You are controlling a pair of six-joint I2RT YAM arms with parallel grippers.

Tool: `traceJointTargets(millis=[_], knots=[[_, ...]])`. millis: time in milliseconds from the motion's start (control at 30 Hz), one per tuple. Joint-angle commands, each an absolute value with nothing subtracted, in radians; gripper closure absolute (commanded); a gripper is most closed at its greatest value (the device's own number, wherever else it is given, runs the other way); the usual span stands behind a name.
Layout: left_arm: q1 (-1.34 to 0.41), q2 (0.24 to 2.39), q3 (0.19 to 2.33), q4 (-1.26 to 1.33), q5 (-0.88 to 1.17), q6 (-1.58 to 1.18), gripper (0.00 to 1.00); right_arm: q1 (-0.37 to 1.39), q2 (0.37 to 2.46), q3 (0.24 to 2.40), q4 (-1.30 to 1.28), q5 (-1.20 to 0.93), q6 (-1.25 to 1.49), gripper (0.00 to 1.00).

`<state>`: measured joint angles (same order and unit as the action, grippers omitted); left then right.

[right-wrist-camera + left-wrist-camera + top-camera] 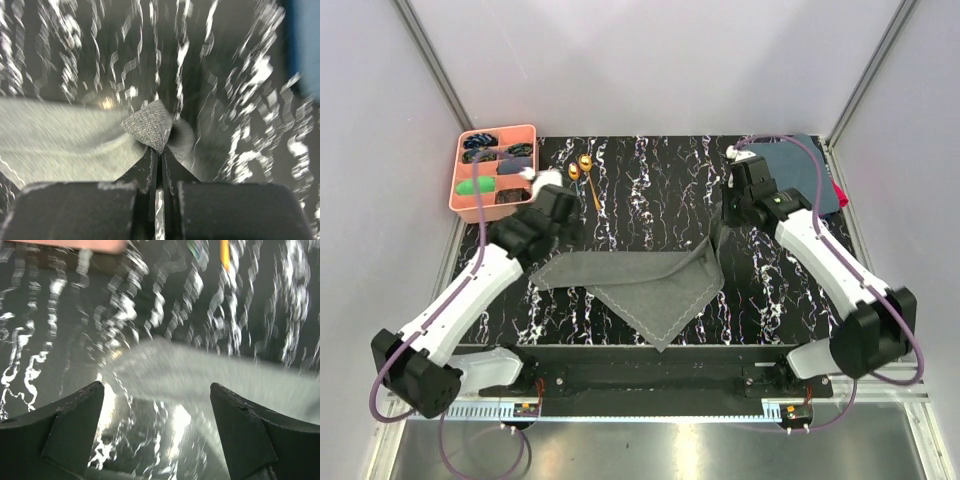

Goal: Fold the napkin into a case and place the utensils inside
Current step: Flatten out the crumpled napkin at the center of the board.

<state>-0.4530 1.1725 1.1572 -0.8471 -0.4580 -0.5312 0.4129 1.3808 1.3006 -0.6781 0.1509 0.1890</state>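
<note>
The grey napkin [640, 285] lies crumpled on the black marbled table [650, 180], one corner pointing to the near edge. My right gripper [722, 222] is shut on the napkin's right corner [150, 125] and holds it raised off the table, so the cloth slopes up towards it. My left gripper [563, 228] hovers above the napkin's left end, its jaws wide open and holding nothing [157, 425]; the napkin [210, 375] shows just ahead of them. Two gold utensils [585, 170] lie side by side at the back of the table. One orange handle [226, 252] shows in the left wrist view.
A pink compartment tray [525, 135] with small items stands at the back left. A dark blue cloth [810, 170] lies at the back right with something red [840, 195] beside it. White walls close in the table on three sides.
</note>
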Motion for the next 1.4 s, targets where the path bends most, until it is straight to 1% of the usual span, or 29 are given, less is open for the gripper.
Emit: traceJointTargets(millis=[0,33,67,100,133,167,233,300,333,367,433,467,567,700,867,1000,1033,1133,1267,1367], knots=[[-0.662,1.083,1.148,-0.772,-0.396,-0.451,0.21,0.368,1.420,1.247,-0.661,0.028,0.259,0.99],[-0.736,1.075,1.120,-0.677,-0.332,-0.416,0.25,0.361,1.425,1.235,-0.654,0.026,0.265,0.97],[-0.771,1.069,1.089,-0.632,-0.263,-0.410,0.32,0.354,1.427,1.230,-0.652,0.029,0.276,0.97],[-0.808,1.068,1.059,-0.591,-0.158,-0.410,0.37,0.332,1.430,1.226,-0.647,0.029,0.281,0.96],[-0.884,1.072,0.996,-0.527,-0.122,-0.410,0.42,0.316,1.430,1.220,-0.649,0.023,0.285,0.97],[-0.923,1.095,0.971,-0.511,-0.106,-0.414,0.43,0.298,1.427,1.216,-0.647,0.012,0.290,0.97],[-1.035,1.132,0.913,-0.473,-0.091,-0.428,0.45,0.258,1.414,1.204,-0.647,-0.027,0.288,1.00],[-1.116,1.212,0.897,-0.466,-0.113,-0.440,0.44,0.242,1.401,1.198,-0.643,-0.044,0.285,1.00],[-1.196,1.244,0.899,-0.466,-0.127,-0.442,0.44,0.235,1.397,1.193,-0.643,-0.046,0.282,1.00],[-1.234,1.305,0.905,-0.472,-0.173,-0.443,0.43,0.232,1.393,1.193,-0.644,-0.051,0.279,1.00],[-1.319,1.363,0.928,-0.469,-0.198,-0.445,0.43,0.227,1.382,1.187,-0.643,-0.058,0.278,1.00],[-1.336,1.420,0.937,-0.468,-0.222,-0.449,0.45,0.226,1.381,1.186,-0.641,-0.060,0.278,1.00],[-1.371,1.515,0.972,-0.456,-0.236,-0.453,0.44,0.222,1.379,1.181,-0.637,-0.075,0.278,1.00],[-1.378,1.580,0.989,-0.414,-0.215,-0.454,0.41,0.222,1.370,1.170,-0.634,-0.086,0.276,1.00],[-1.382,1.640,0.983,-0.387,-0.216,-0.463,0.44,0.222,1.355,1.163,-0.634,-0.090,0.275,1.00],[-1.381,1.663,0.988,-0.387,-0.236,-0.462,0.50,0.222,1.348,1.163,-0.630,-0.098,0.273,1.00],[-1.382,1.667,0.991,-0.388,-0.239,-0.460,0.53,0.222,1.348,1.161,-0.630,-0.100,0.272,1.00],[-1.382,1.667,0.988,-0.387,-0.249,-0.466,0.58,0.222,1.348,1.160,-0.630,-0.104,0.272,1.00],[-1.384,1.651,0.988,-0.394,-0.256,-0.466,0.67,0.222,1.351,1.158,-0.629,-0.115,0.275,1.00],[-1.382,1.609,0.985,-0.397,-0.250,-0.466,0.70,0.224,1.350,1.158,-0.627,-0.118,0.278,1.00]])
